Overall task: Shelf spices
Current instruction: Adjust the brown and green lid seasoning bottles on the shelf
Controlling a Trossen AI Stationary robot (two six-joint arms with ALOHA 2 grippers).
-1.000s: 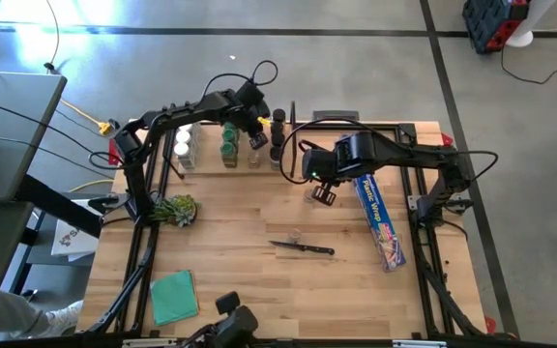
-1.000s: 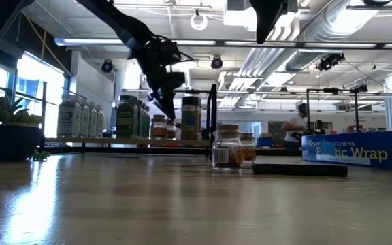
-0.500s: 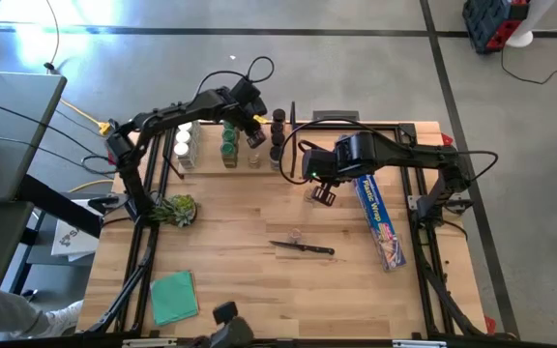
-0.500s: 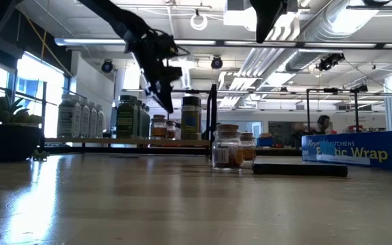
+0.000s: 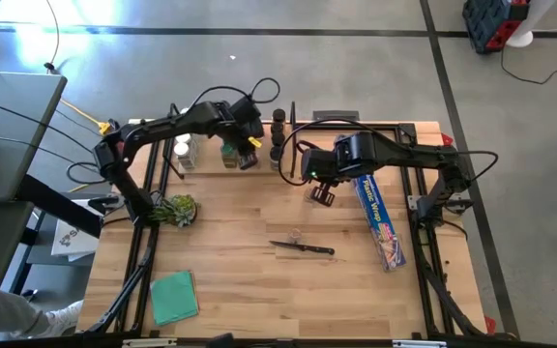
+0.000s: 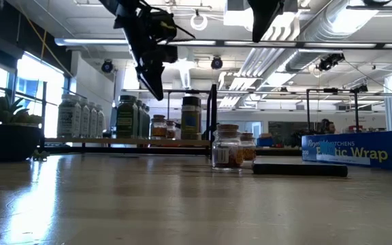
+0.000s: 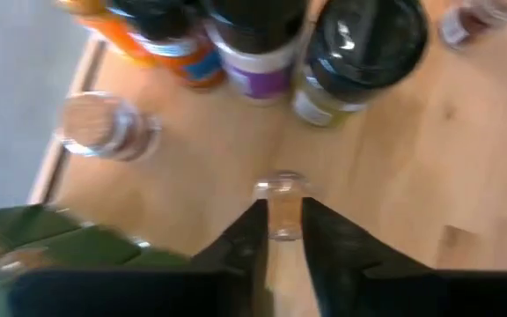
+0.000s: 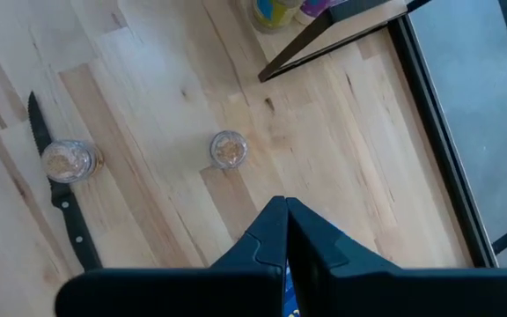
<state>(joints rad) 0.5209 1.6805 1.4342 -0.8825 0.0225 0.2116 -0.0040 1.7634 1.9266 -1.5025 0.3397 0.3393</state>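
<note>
Stocking the shelf [image 6: 107, 141] looks like the step in hand, and I judge the task partly done: on the worktop [image 5: 259, 280], seen from above, the shelf runs along the 12 o'clock edge and already carries a row of spices [image 6: 190, 118], while two clear jars [image 6: 226, 147] of brownish contents stand loose near the centre, just beside the long blue wrap box [image 5: 379, 220] at 3 o'clock. A knife [image 5: 304, 248] lies towards 6 o'clock of those jars. The left pincer [image 5: 247, 145] hangs above the shelf row, its fingers a little apart with nothing between them. The right pincer [image 5: 321, 194] hovers over the loose jars with fingers together. Next, I judge, one pincer must spread, drop over a loose jar and clamp it for the lift to the shelf.
</note>
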